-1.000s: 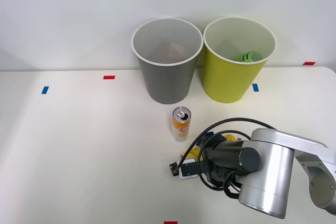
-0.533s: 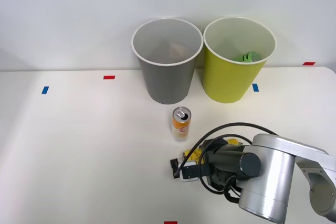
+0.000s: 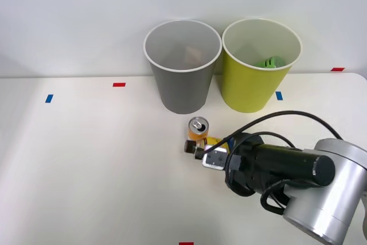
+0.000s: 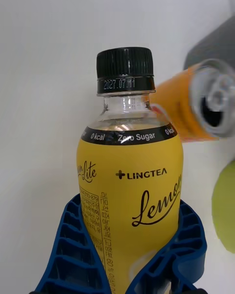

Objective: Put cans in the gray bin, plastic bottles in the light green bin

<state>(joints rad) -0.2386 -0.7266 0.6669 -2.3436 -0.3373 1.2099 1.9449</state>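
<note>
My right gripper (image 3: pixel 207 148) is shut on the yellow-labelled plastic bottle (image 4: pixel 129 196), its blue fingers (image 4: pixel 63 259) clasping the label's lower part. The bottle lies level, and its black cap (image 3: pixel 189 147) points left, just in front of the orange-and-white can (image 3: pixel 198 130). The can (image 4: pixel 188 110) stands upright with its opened silver top showing. Behind it stands the gray bin (image 3: pixel 182 78) with something brownish inside. The light green bin (image 3: pixel 252 84) is to its right, with a green bottle (image 3: pixel 270 61) in it.
Small tape marks lie on the white table: red (image 3: pixel 118 84) and blue (image 3: pixel 49 98) at the left, blue (image 3: pixel 278 95) and red (image 3: pixel 337 69) at the right, red (image 3: pixel 186 244) at the front edge. A wall rises directly behind the bins.
My right arm has risen and moved back toward the bins with the yellow bottle. The bottle's cap has gone from the table near the front up to beside the can.
</note>
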